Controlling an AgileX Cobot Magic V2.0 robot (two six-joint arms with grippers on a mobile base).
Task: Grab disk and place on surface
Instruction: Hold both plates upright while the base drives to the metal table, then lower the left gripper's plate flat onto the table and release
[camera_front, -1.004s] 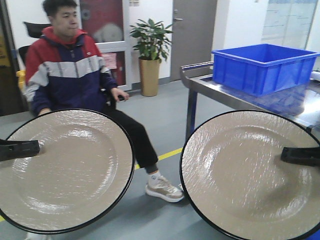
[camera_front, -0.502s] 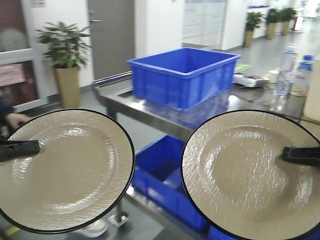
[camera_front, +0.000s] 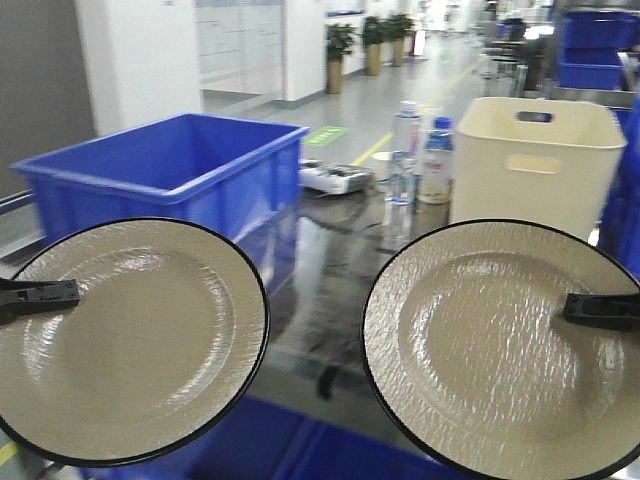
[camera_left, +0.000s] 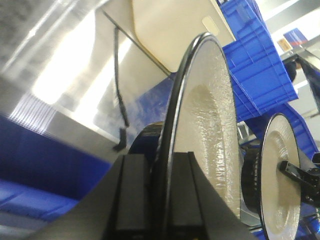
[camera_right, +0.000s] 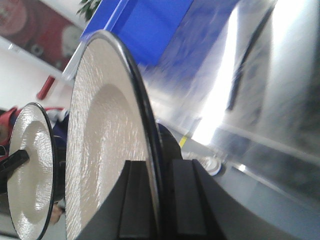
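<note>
Two beige disks with black rims stand upright, face toward the front camera. My left gripper (camera_front: 74, 292) is shut on the rim of the left disk (camera_front: 130, 340); in the left wrist view its jaws (camera_left: 157, 200) clamp that disk (camera_left: 210, 110) edge-on. My right gripper (camera_front: 568, 308) is shut on the right disk (camera_front: 490, 350), seen again with the right gripper (camera_right: 159, 200) pinching the disk (camera_right: 100, 125). Behind and below both lies the glossy grey surface (camera_front: 340, 260), with a black tape strip (camera_left: 120, 85) on it.
A blue bin (camera_front: 170, 170) stands on the surface at the left and a cream bin (camera_front: 535, 150) at the right. Between them stand two bottles (camera_front: 420, 150) and a white device (camera_front: 335, 178). Blue crates (camera_front: 300, 450) sit below the front edge.
The view has swung right: the seated person and plant are gone, the blue bin slid left, the cream bin and bottles appeared. Both disks stay gripped in the same places.
</note>
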